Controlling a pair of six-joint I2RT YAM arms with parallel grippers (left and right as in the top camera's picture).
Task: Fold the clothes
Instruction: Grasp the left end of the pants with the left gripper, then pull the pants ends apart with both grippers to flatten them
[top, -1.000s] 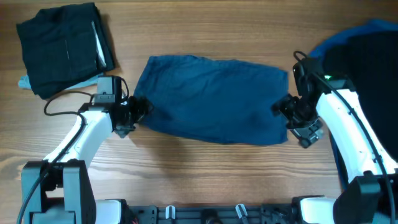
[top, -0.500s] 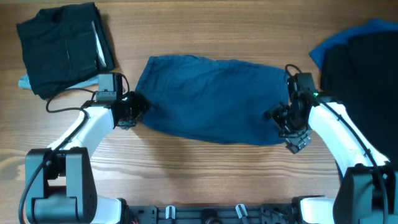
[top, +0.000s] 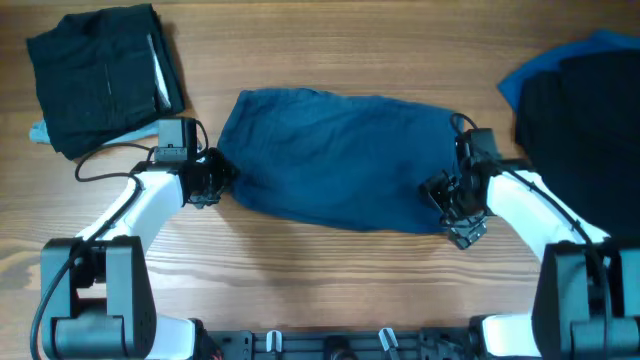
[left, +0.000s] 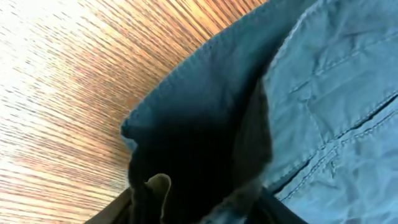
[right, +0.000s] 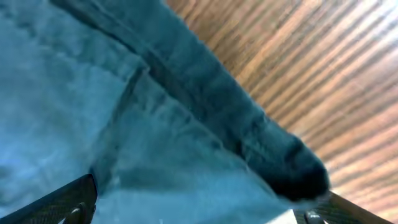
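The navy shorts (top: 335, 160) lie spread flat across the middle of the worktop (top: 300, 270), long side running left to right, with a few soft wrinkles and already folded in half, one leg over the other. The left tool (top: 212, 178) is at their left end and the right tool (top: 447, 195) at their right end, both toward the near edge of the cloth.

From the right wrist view its fingers (right: 62, 202) stand apart with a thick hem bulging between them, not yet pinched. On the left, the corner of the cloth runs down into shadow between the fingers, and I cannot tell whether they have closed on it.

It looks like the moment of taking hold before a fold. To do it well, I'd say both ends should be gripped through every layer of the hem, at matching points, then lifted together and level so the cloth carries over evenly and does not skew or bunch.

Further out, a folded black garment (top: 100, 75) sits in the far left corner, and a pile (top: 580, 120) of black and bright blue cloth waits at the right edge, well apart from the shorts.
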